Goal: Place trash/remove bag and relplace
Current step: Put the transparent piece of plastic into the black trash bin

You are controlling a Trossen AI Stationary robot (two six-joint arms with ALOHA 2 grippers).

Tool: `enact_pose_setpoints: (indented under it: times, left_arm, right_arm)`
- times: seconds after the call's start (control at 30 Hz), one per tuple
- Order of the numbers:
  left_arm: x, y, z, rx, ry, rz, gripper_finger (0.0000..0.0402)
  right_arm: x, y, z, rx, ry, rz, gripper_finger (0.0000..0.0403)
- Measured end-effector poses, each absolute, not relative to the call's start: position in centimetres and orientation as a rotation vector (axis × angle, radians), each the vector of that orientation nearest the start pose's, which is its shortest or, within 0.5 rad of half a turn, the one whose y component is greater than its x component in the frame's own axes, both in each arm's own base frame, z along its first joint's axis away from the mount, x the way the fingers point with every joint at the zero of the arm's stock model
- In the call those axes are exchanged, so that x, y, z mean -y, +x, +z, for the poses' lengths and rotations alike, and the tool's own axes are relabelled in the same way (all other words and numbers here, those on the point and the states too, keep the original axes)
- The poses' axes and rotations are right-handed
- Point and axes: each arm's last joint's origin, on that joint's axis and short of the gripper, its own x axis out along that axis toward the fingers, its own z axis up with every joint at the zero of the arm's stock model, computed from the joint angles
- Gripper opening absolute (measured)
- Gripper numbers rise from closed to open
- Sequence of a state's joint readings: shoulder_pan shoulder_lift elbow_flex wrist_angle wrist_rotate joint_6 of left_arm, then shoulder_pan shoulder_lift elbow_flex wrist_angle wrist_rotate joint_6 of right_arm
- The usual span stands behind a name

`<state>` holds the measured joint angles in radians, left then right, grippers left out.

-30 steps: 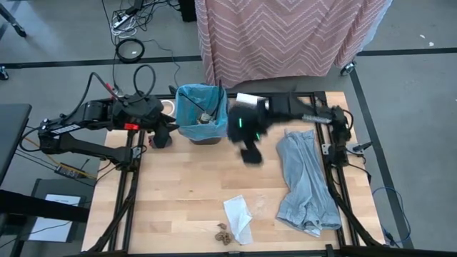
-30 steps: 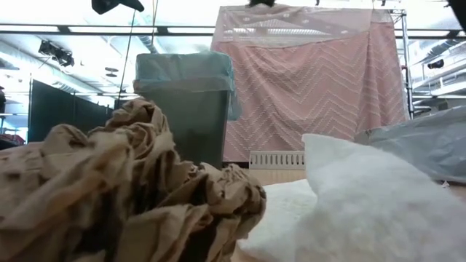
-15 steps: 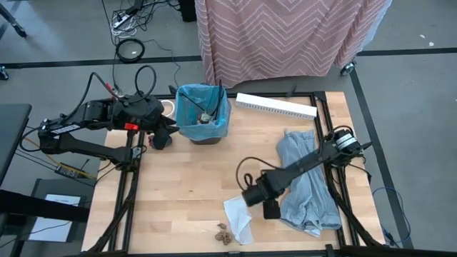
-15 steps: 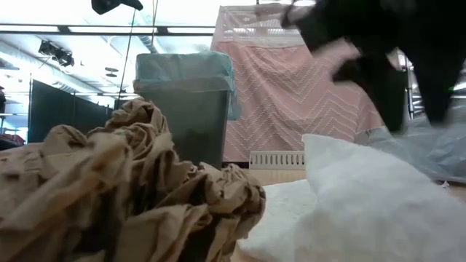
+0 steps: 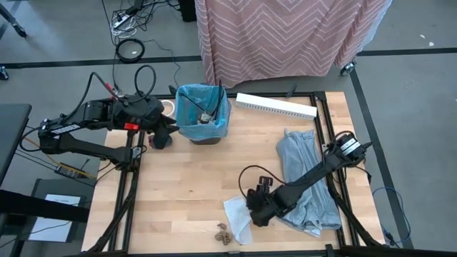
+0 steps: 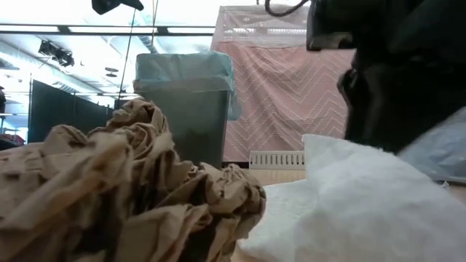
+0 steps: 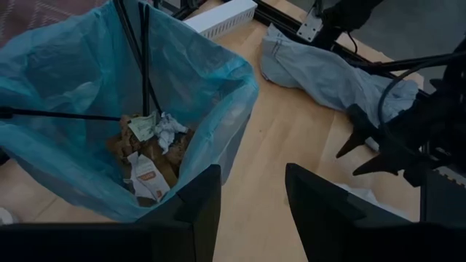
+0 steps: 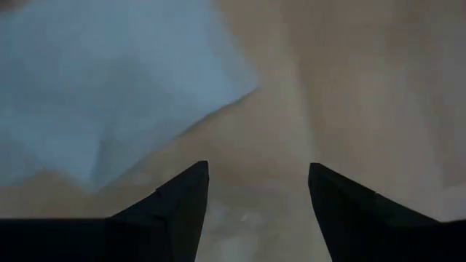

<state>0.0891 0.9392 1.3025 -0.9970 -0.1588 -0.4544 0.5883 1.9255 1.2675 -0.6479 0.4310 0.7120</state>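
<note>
A bin lined with a blue bag [image 5: 203,114] stands at the table's far side, with scraps of trash [image 7: 149,156] inside. My left gripper [image 5: 166,132] waits open just left of the bin, clear of it [image 7: 251,196]. A white crumpled paper [image 5: 238,214] and a small brown crumpled lump [image 5: 223,233] lie on the table near the front edge. In the low view they show close up, the paper [image 6: 349,204] and the lump [image 6: 124,196]. My right gripper [image 5: 258,212] hangs open low over the table just right of the white paper [image 8: 109,87], its fingers apart [image 8: 258,189] over bare wood.
A grey-blue crumpled cloth-like sheet [image 5: 307,178] lies along the table's right side under my right arm. A white slotted strip [image 5: 276,106] lies at the far edge. A pink patterned curtain [image 5: 285,36] hangs behind the table. Bare wood [image 5: 193,178] spreads across the middle.
My right gripper has swung from beside the bin toward the table's near edge and come down fast, tipping more steeply downward and rolling. It now hangs low beside the white paper. It has stayed open.
</note>
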Motion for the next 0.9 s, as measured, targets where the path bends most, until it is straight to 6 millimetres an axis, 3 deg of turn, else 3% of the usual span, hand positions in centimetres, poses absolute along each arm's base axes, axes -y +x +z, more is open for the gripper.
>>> enact_pose_setpoints:
  times: [0.17,0.4,0.9]
  left_arm:
    - [-1.8,15.0,40.2,-0.569,-0.417,0.38,0.0162]
    - [-1.8,15.0,40.2,-0.568,-0.418,0.38,0.0162]
    - [-1.9,14.9,40.3,-0.559,-0.404,0.419,0.0162]
  right_arm:
    - [-19.8,31.0,14.9,-0.996,0.111,-0.319,0.0222]
    - [-22.4,29.5,14.1,-0.886,0.258,-0.299,0.0218]
    - [-22.3,23.9,10.2,-0.726,0.446,-0.556,0.0214]
